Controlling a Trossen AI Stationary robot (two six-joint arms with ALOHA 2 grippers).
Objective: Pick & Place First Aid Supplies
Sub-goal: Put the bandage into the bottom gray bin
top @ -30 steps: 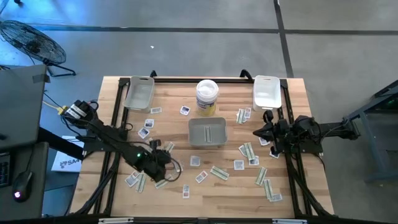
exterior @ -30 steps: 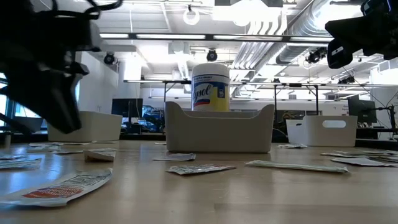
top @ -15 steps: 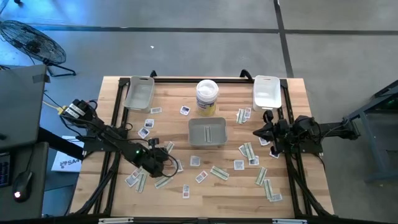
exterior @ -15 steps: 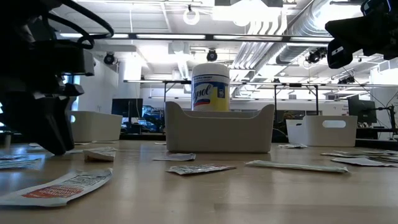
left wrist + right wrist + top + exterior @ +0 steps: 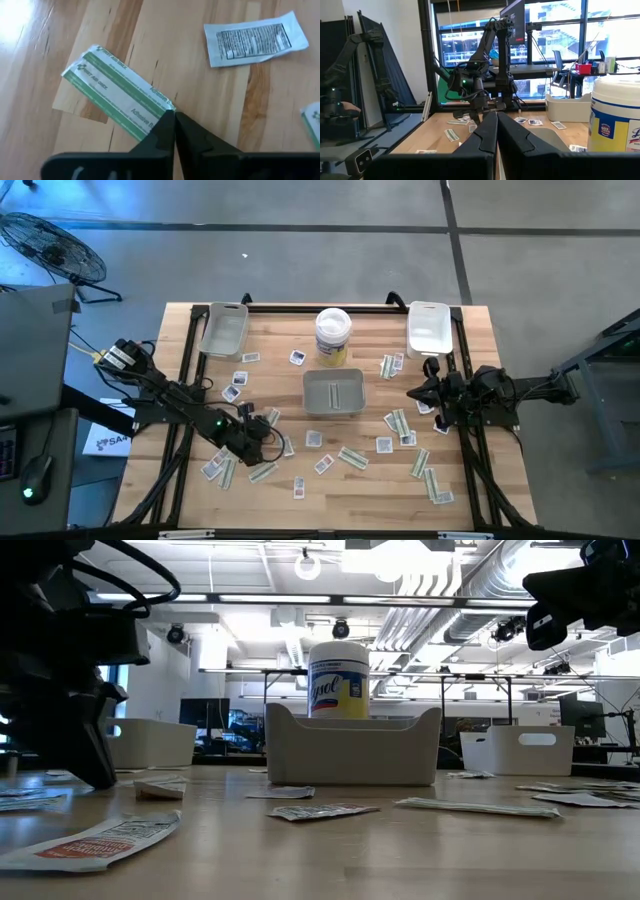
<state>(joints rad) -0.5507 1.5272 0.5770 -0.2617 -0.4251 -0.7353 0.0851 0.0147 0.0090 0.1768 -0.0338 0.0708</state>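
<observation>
Down at the table's near-left, the left gripper (image 5: 173,116) pinches a packet's edge.

Nearest the front edge of the pale wooden table (image 5: 370,490), long narrow pale strips and small white square packets lie scattered flat. Among them the left gripper has its dark fingers pressed together on the corner of a long green-and-white striped paper strip (image 5: 117,92), which lies flat on the wood; a white square packet with dark print (image 5: 255,39) sits near it, apart. Mid-table stands a grey rectangular tray (image 5: 333,393), with more packets strewn to its right. At the right edge the right gripper (image 5: 413,392) hangs above the table, fingers fully together and holding nothing. Farther back stand a tall white round tub with a yellow label (image 5: 333,335), a white tray (image 5: 224,329) in the left corner and a white tray (image 5: 428,326) in the right.
</observation>
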